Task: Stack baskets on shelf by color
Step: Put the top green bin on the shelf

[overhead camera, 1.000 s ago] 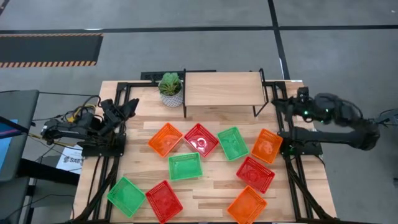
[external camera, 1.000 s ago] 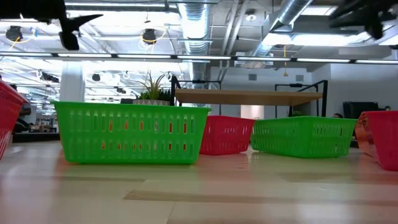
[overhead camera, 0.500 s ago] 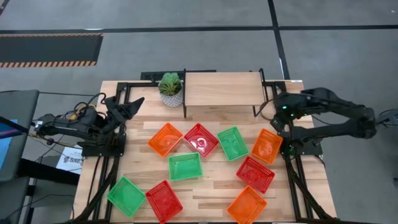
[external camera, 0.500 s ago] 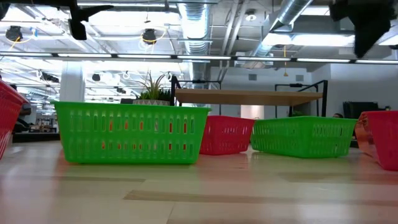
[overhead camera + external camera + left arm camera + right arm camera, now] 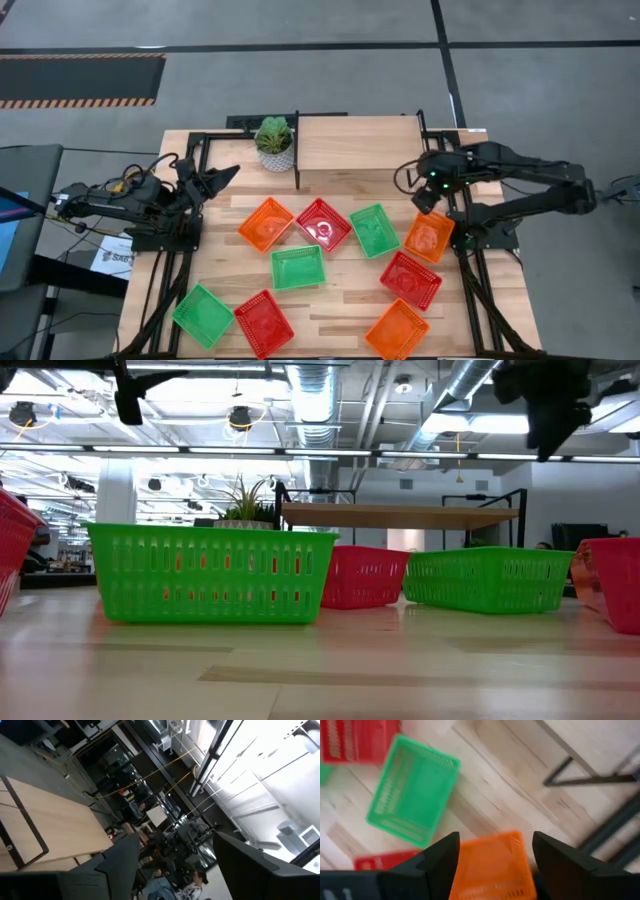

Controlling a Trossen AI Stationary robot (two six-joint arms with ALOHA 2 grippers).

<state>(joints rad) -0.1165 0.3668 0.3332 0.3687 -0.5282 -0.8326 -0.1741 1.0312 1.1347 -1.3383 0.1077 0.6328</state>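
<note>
Your shelf [image 5: 358,143] sits bare at 12 o'clock; 9 baskets lie loose on the tabletop [image 5: 340,305].
Your right gripper [image 5: 424,196], fingers spread, hangs above bare wood between the shelf's right legs and the orange basket [image 5: 429,235] at 3 o'clock. Your left gripper [image 5: 222,177], spread, hovers at 9 o'clock, beside the plant [image 5: 275,142].
</note>
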